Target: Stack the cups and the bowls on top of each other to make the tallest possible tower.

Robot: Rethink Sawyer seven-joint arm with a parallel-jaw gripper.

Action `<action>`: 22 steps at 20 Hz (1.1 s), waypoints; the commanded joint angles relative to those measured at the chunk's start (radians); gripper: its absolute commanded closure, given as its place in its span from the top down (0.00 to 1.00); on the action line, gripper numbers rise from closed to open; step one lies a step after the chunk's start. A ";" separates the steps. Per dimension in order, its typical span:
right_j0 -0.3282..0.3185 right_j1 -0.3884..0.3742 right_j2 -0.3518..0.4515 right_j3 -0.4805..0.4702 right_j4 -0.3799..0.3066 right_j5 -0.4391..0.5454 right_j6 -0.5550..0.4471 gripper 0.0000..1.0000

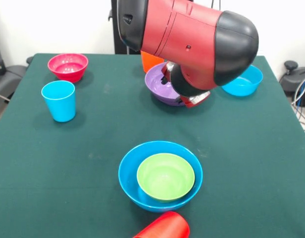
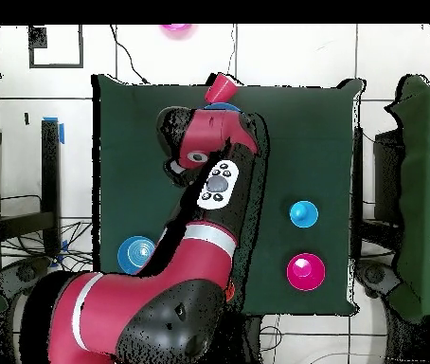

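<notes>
Claw [image 1: 184, 94] above purple bowl [image 1: 160, 84], likely for grasp; opening and hold undeterminable, arm blocks view. Orange cup [image 1: 151, 60] just behind. Lime bowl [image 1: 165, 176] nested in blue bowl [image 1: 137, 186], well apart toward camera: tower base.

Green table [image 1: 68, 163] with bowls [image 1: 160, 174], cups [image 1: 59, 100]

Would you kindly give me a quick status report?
Gripper hidden behind arm over purple bowl. Green bowl nested in blue bowl. Red cup tipped over.
</notes>
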 commanded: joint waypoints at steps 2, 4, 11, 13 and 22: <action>-0.011 0.039 0.167 0.096 -0.001 -0.050 -0.045 1.00; -0.009 0.045 0.167 0.100 0.002 -0.063 -0.027 1.00; 0.001 0.051 0.179 0.102 -0.001 -0.083 -0.023 1.00; -0.003 0.053 0.183 0.099 -0.004 -0.085 -0.027 1.00; -0.001 0.060 0.189 0.112 -0.018 -0.139 -0.010 1.00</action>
